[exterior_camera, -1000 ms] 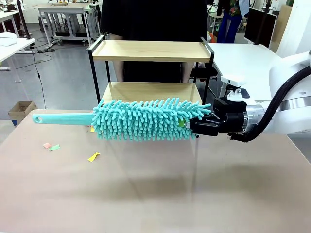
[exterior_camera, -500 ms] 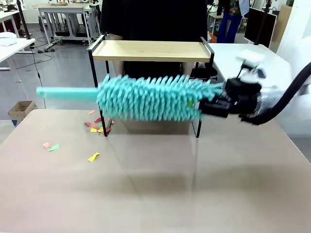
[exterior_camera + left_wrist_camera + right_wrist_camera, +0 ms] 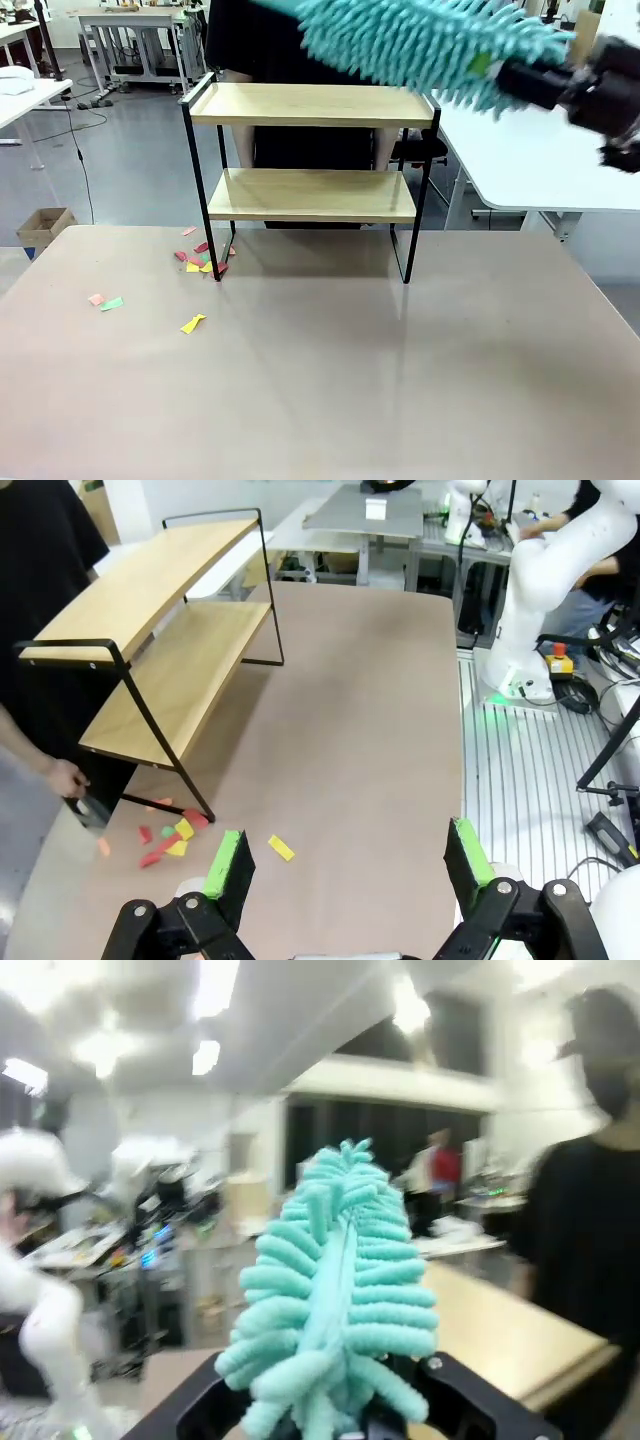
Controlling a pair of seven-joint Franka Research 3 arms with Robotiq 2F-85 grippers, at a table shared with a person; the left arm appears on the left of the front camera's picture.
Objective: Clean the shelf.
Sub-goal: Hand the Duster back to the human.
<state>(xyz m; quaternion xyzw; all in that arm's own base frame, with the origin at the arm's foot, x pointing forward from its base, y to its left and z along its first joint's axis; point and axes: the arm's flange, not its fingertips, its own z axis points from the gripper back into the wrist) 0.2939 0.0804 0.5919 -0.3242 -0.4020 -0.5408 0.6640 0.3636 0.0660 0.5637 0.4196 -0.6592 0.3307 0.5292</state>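
I cannot read any words or numbers here. My fluffy duster has no label I can see, and the shelf has no writing on it either.

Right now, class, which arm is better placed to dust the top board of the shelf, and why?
Right. Its tool grips the duster just above the shelf; the left tool is open and empty.
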